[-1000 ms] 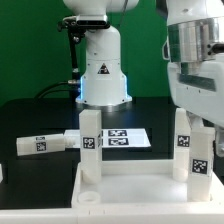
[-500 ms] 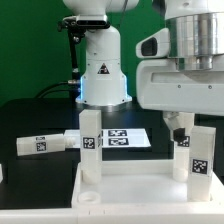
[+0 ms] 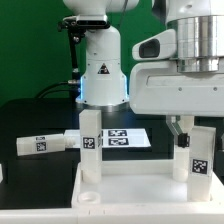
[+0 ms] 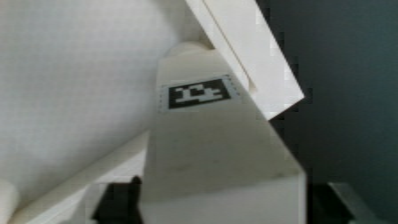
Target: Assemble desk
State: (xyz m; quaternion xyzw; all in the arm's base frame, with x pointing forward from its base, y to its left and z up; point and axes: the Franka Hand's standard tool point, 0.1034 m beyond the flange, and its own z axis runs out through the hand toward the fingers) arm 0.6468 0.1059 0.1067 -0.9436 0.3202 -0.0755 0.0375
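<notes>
Since prior frame, gripper point(image 3: 183, 130) shifted sideways over white square plastic tagged leg point(image 3: 183, 150), fingers apart astride it; off-centre closure could tilt leg in socket.

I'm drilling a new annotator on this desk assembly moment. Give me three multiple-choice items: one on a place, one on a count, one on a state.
1. Where does the loose leg lie?
A. on the black table, exterior view's left
B. inside the tabletop
C. on the marker board

2. How many legs stand upright in the tabletop?
A. none
B. three
C. four

3. What is at the hand?
A. nothing near it
B. the lying leg
C. the upright leg

Key: A, it rests flat on the table; B, one per far corner and one at the near right; C, the hand is right over it.
</notes>
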